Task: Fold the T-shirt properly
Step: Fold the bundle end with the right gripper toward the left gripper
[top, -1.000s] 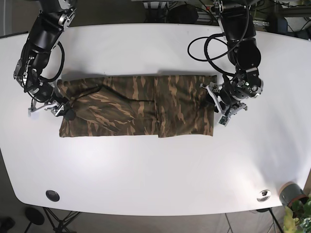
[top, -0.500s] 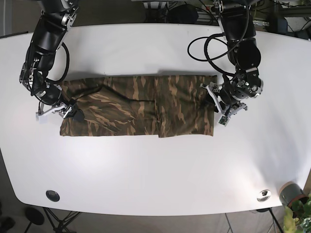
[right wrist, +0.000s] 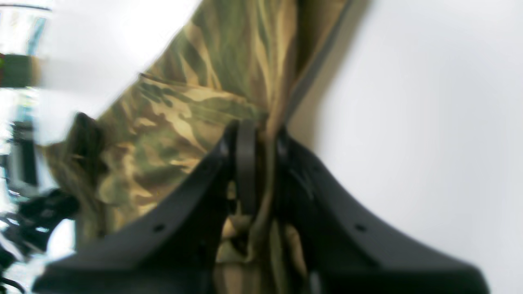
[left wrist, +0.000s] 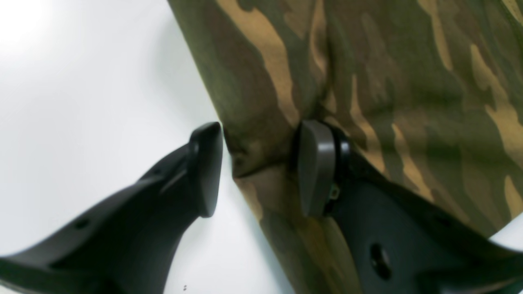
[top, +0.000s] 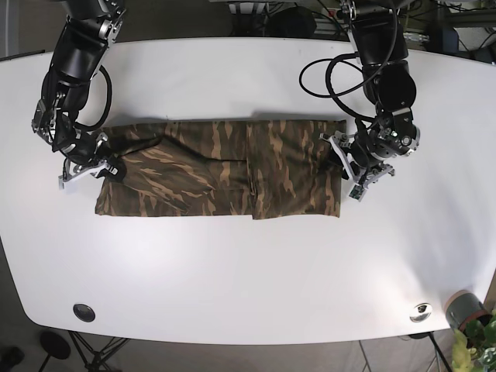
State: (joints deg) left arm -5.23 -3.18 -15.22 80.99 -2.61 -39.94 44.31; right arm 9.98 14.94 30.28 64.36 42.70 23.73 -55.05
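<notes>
Soft, limp camo T-shirt (top: 221, 169): right fingers (right wrist: 245, 171) clamped on hem, left fingers (left wrist: 314, 167) apart astride edge; best gripped at corners.

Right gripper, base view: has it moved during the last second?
Yes. The right gripper, jaws shut on the T-shirt, moved slightly inward across the table.

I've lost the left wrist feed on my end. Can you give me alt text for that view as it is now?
The left pincer straddles the edge of the camouflage T-shirt, its two dark fingers apart with a raised ridge of cloth between them. One finger sits on the fabric, the other over the white table. Whether the cloth is actually pinched is not clear.
</notes>
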